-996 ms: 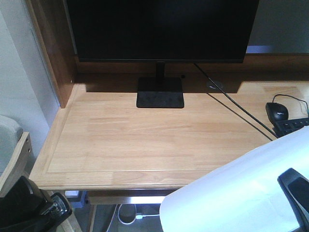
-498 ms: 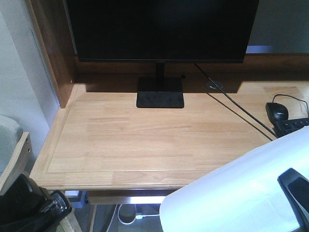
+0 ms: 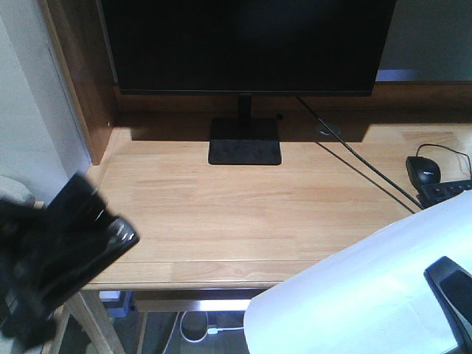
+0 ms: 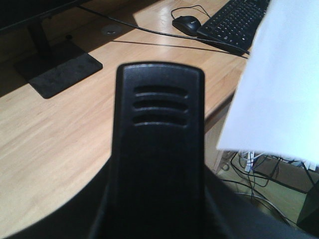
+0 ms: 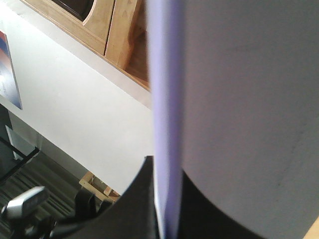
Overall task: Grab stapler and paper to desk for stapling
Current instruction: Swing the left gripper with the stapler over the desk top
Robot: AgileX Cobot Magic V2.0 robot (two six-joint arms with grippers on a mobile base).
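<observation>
- Light natural-wood desk (image 3: 221, 214) with a grooved border fills the middle of the front view. A wide black flat monitor (image 3: 243, 44) stands on its square black base (image 3: 245, 151) at the back.
- Small black plastic stapler (image 4: 159, 129), three grooves across its top, sits clamped in the left gripper (image 3: 44, 269). The pair is blurred at the lower left of the front view and overlaps the desk's front-left corner.
- Plain white paper sheets (image 3: 354, 295) curve across the lower right, pinched by the right gripper (image 3: 450, 295). The right wrist view shows them edge-on in that grip.
- Black computer mouse (image 3: 422, 171) and black keyboard (image 3: 446, 193) lie at the right edge.
</observation>
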